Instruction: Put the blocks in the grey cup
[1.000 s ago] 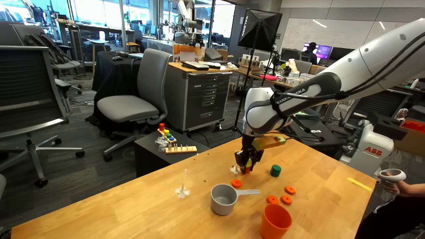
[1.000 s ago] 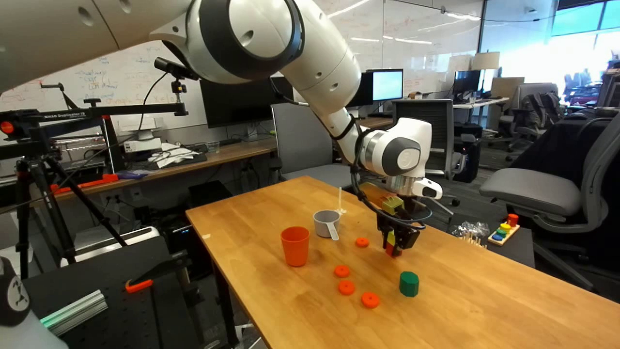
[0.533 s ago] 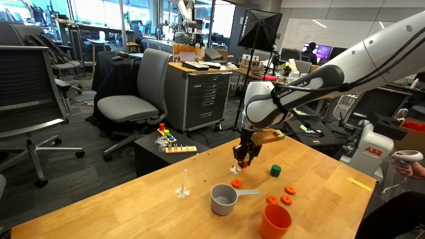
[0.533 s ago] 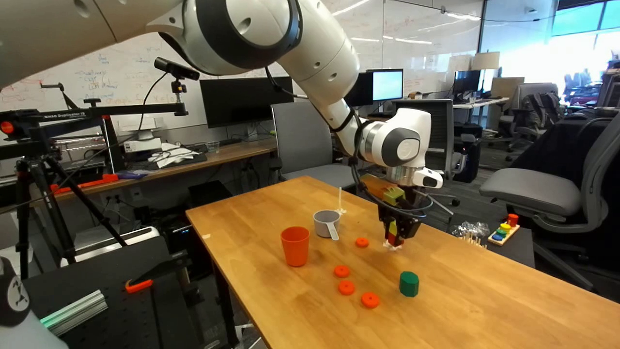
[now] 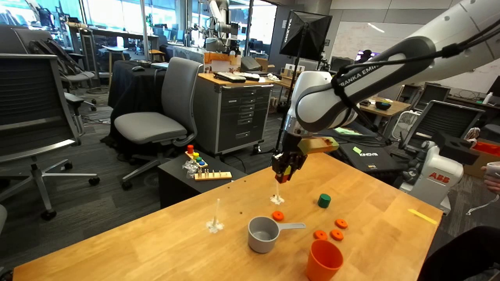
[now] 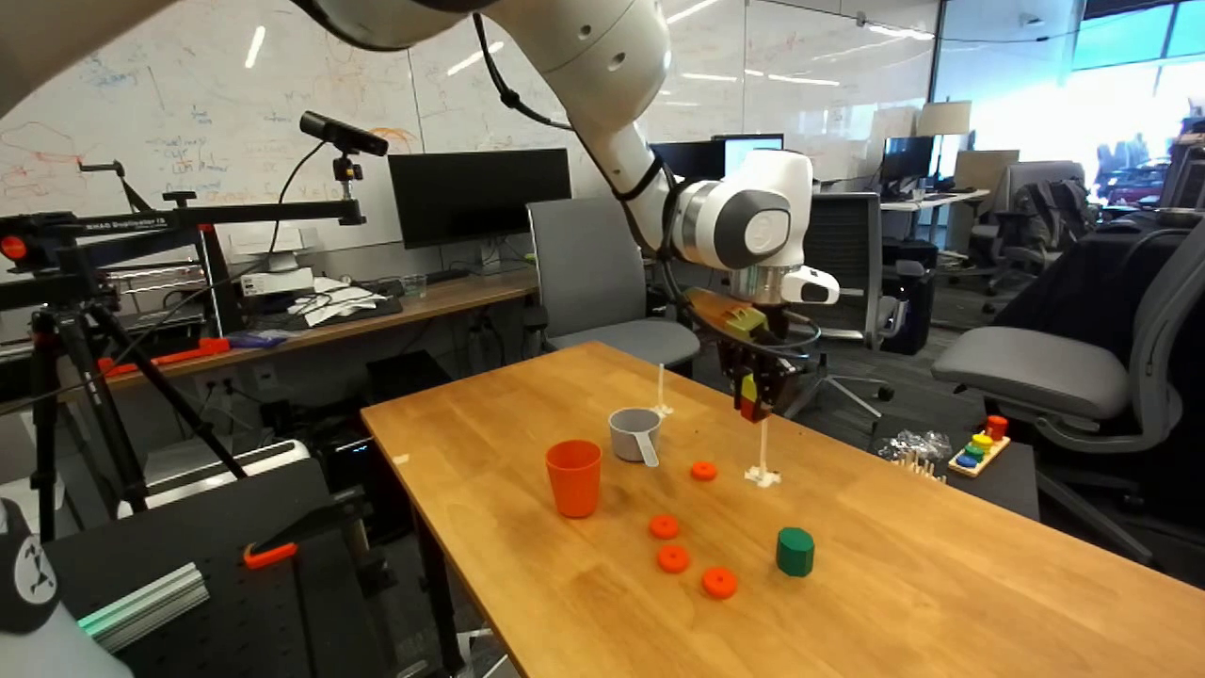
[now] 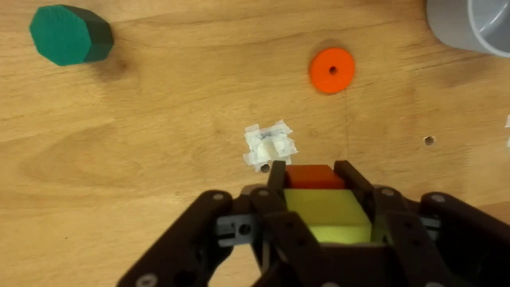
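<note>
Fingers (image 7: 277, 177) have risen, clamped on the yellow block (image 7: 324, 207) and orange-red block (image 7: 314, 176); the grey cup (image 6: 623, 444) stands lower, apart from them.

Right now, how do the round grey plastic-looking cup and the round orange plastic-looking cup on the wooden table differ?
The round grey plastic-looking cup has a long, straight side handle; the round orange plastic-looking cup shows none. The grey cup is squat, about as wide as it is tall, while the orange cup is clearly taller than wide. Both stand upright on the wooden table, open at the top.
</note>
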Robot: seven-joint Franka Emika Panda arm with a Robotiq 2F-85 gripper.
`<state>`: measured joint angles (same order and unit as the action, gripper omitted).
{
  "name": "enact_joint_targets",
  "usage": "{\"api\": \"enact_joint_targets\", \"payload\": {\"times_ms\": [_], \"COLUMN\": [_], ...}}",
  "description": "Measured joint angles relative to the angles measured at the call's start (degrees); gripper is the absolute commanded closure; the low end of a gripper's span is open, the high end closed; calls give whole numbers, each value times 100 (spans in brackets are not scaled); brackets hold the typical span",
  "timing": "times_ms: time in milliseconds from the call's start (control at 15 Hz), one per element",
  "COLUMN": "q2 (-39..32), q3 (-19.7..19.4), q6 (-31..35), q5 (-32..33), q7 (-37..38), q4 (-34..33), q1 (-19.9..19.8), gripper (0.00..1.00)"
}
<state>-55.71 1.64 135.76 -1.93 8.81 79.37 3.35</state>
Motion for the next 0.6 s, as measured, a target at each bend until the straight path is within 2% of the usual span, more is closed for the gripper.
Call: {"api": "enact_joint_targets", "payload": {"times_ms": [267, 600], "q2": [633, 1152], "q3": [156, 414], "q6": [306, 332], "q5": [0, 0], "q7": [-24, -24], "q4": [800, 1548], "q1": [158, 463], "gripper": [86, 85]}}
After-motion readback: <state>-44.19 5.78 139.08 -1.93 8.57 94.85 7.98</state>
